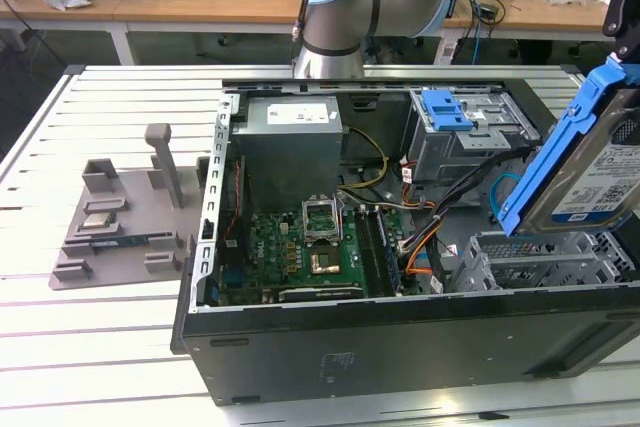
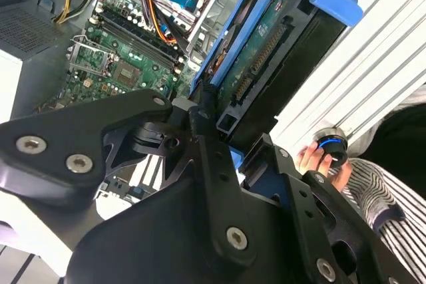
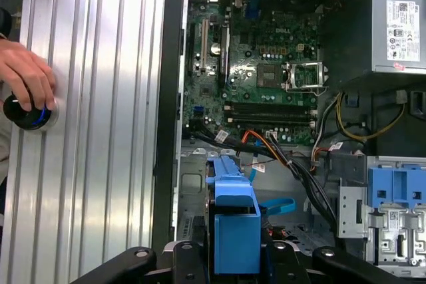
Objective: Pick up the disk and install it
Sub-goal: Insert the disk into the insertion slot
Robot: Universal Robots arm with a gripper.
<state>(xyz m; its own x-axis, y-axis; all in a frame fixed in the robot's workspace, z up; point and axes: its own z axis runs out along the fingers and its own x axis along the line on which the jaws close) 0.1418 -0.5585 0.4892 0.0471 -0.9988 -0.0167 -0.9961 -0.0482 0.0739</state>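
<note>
Disk [image 1: 598,175] hangs tilted steeply at the exterior view's right edge, its silver face bearing a white label with a blue band (barcode lines show, the rest of the print cannot be made out) and a blue rail [image 1: 555,152] running along its side. The hand [image 3: 236,251] is clamped on it: in both wrist views its black fingers [image 2: 206,157] press against either side of the blue carrier. The disk sits just over the grey drive cage [image 1: 540,259] of the open black computer case [image 1: 400,352]; whether its lower end touches the cage I cannot tell. Inside the case lie the green motherboard [image 1: 300,247] and a grey power supply [image 1: 290,132] with a white sticker of fine black print on top. A blue release latch is fixed to the bay at the back. The case stands on a slatted metal bench [image 1: 100,347], with a grey fixture tray [image 1: 120,227] beside it. In the first wrist view a person's fingers [image 3: 26,74] rest on a round black knob [image 3: 26,112] with a blue ring.
</note>
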